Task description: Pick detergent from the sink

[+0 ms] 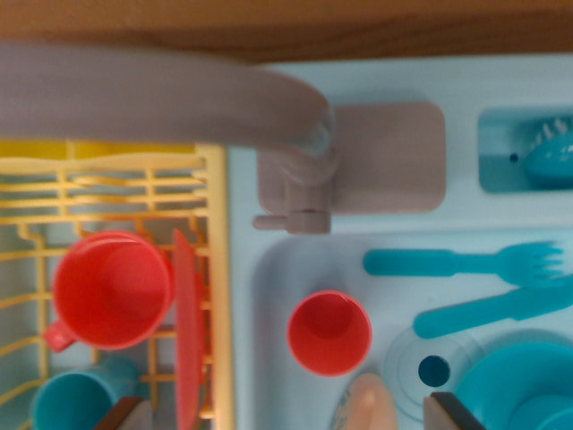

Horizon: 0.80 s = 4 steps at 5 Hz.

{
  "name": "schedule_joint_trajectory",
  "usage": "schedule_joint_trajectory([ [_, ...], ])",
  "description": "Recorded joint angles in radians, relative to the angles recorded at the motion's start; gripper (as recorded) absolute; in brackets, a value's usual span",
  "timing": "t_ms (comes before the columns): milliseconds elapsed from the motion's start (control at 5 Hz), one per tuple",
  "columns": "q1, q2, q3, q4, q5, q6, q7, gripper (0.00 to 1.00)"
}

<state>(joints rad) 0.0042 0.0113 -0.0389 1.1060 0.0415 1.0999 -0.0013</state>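
Wooden bench (358,27) is running along the top edge behind a pale blue toy sink (269,287). End effector (286,414) is hanging with its fingers spread, one dark pad at each lower corner, probably to straddle the detergent (365,405) lying in the basin at the bottom edge, just beside a red cup (329,332). Only the bottle's rounded peach end is showing; its long axis appears to be running up-down in the wrist view, though which end is the cap cannot be told.
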Motion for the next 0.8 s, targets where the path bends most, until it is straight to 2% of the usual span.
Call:
schedule_joint_trajectory([
  [200,0.0000,0.000,0.000,0.000,0.0000,0.000,0.000,0.00],
  [400,-0.0045,0.004,-0.005,-0.048,0.0022,-0.046,0.002,0.00],
  [600,-0.0045,0.004,-0.005,-0.048,0.0022,-0.046,0.002,0.00],
  [800,-0.0086,0.007,-0.009,-0.092,0.0041,-0.087,0.004,0.00],
])
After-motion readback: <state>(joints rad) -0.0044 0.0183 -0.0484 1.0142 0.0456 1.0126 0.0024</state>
